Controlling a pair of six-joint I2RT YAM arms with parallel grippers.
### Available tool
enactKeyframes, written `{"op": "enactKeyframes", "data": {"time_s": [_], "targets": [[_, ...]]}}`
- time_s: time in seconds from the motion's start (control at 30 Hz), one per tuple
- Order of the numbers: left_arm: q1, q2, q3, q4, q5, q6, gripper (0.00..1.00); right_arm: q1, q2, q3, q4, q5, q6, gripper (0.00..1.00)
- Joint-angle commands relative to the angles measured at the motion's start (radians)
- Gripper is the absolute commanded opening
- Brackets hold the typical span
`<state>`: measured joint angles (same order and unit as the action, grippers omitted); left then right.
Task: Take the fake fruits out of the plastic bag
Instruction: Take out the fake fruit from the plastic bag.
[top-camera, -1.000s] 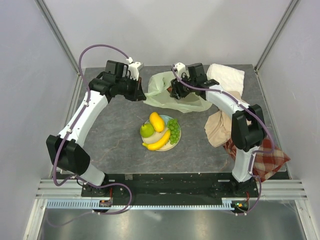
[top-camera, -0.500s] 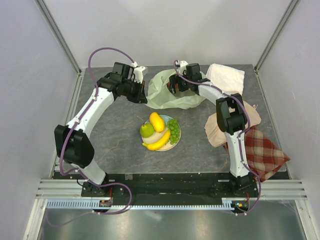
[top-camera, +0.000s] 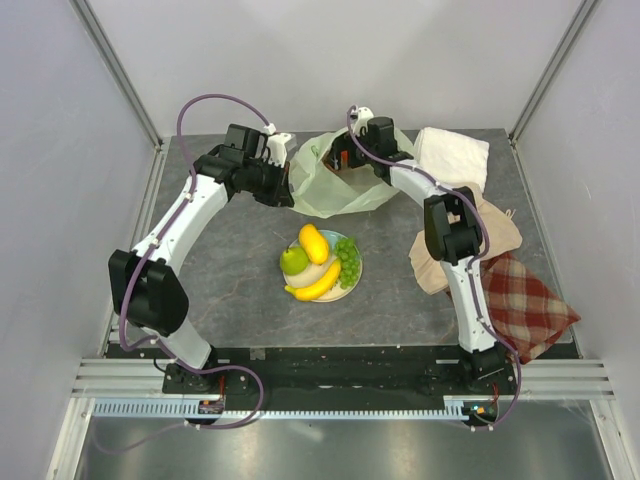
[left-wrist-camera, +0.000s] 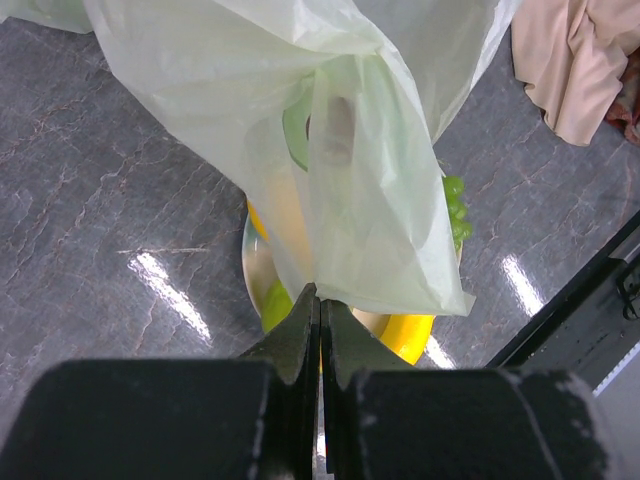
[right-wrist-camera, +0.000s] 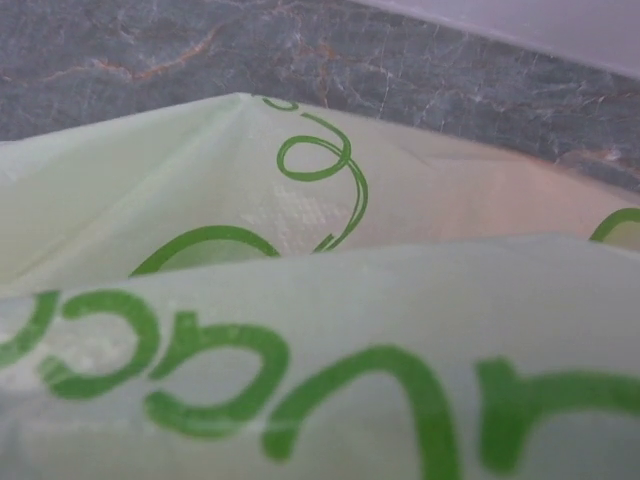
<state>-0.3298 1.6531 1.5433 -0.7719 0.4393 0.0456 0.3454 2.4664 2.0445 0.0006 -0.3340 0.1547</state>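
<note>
The pale-green plastic bag (top-camera: 345, 192) stands bunched up at the back of the table. My left gripper (top-camera: 288, 190) is shut on the bag's left edge, and in the left wrist view the film (left-wrist-camera: 350, 170) hangs from the closed jaws (left-wrist-camera: 320, 297). My right gripper (top-camera: 343, 163) reaches into the bag's mouth from the right. Its fingers are hidden, and the right wrist view shows bag film with green print (right-wrist-camera: 320, 380) and the grey table top. On a plate (top-camera: 356, 278) lie a yellow mango (top-camera: 313, 243), a green apple (top-camera: 293, 261), a banana (top-camera: 316, 286) and green grapes (top-camera: 348, 262). No fruit shows inside the bag.
A white cloth (top-camera: 452, 155) lies at the back right, a beige cloth (top-camera: 440, 255) in front of it and a plaid cloth (top-camera: 525, 305) at the right front. The beige cloth also shows in the left wrist view (left-wrist-camera: 575, 60). Frame posts stand at the back corners.
The right gripper has moved back and left into the bag's mouth. The bag has been drawn up from lying flat into a taller bunch. The left gripper shifted slightly right, then held still.
</note>
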Motion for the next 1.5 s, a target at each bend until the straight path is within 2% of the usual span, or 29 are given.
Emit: {"op": "enactKeyframes", "data": {"time_s": [0.0, 0.3, 0.43, 0.53, 0.63, 0.67, 0.7, 0.77, 0.87, 0.9, 1.03, 1.13, 1.2, 1.33, 1.37, 1.47], "targets": [[-0.006, -0.003, 0.044, -0.020, 0.004, 0.028, 0.02, 0.017, 0.081, 0.086, 0.022, 0.016, 0.023, 0.95], [-0.008, 0.011, 0.038, -0.033, -0.010, 0.033, 0.02, 0.064, 0.158, 0.172, 0.078, 0.018, 0.034, 0.93], [-0.008, 0.020, 0.038, -0.033, -0.025, 0.034, 0.01, 0.081, 0.192, 0.204, 0.145, 0.029, 0.057, 0.89], [-0.009, 0.027, 0.040, -0.041, -0.059, 0.040, 0.02, 0.083, 0.241, 0.259, 0.215, -0.060, 0.114, 0.94], [-0.009, 0.031, 0.064, -0.058, -0.085, 0.054, 0.02, 0.092, 0.313, 0.327, 0.217, -0.059, 0.135, 0.90], [-0.011, 0.033, 0.073, -0.061, -0.096, 0.057, 0.02, 0.095, 0.324, 0.336, 0.217, -0.050, 0.137, 0.87], [-0.011, 0.034, 0.084, -0.070, -0.105, 0.065, 0.02, 0.093, 0.338, 0.368, 0.219, -0.048, 0.147, 0.79], [-0.011, 0.040, 0.116, -0.076, -0.137, 0.074, 0.01, 0.096, 0.347, 0.368, 0.246, -0.057, 0.167, 0.73], [-0.011, 0.051, 0.147, -0.082, -0.174, 0.099, 0.02, 0.095, 0.335, 0.365, 0.214, -0.086, 0.134, 0.49], [-0.009, 0.053, 0.156, -0.084, -0.195, 0.102, 0.02, 0.092, 0.322, 0.335, 0.207, -0.092, 0.128, 0.39], [-0.011, 0.071, 0.193, -0.078, -0.206, 0.117, 0.02, 0.038, 0.217, 0.212, 0.164, -0.111, 0.135, 0.31], [-0.011, 0.082, 0.207, -0.073, -0.220, 0.129, 0.02, -0.037, 0.096, 0.071, 0.101, -0.122, 0.122, 0.29], [-0.011, 0.080, 0.207, -0.075, -0.208, 0.129, 0.01, -0.100, 0.008, -0.091, 0.064, -0.102, 0.085, 0.29], [-0.021, 0.066, 0.170, -0.075, -0.139, 0.108, 0.02, -0.201, -0.298, -0.448, 0.038, -0.040, 0.039, 0.28], [-0.025, 0.062, 0.161, -0.075, -0.123, 0.093, 0.02, -0.210, -0.351, -0.592, 0.036, -0.037, 0.033, 0.28], [-0.040, 0.051, 0.130, -0.073, -0.061, 0.068, 0.02, -0.227, -0.547, -0.825, 0.027, -0.039, -0.003, 0.27]]}}
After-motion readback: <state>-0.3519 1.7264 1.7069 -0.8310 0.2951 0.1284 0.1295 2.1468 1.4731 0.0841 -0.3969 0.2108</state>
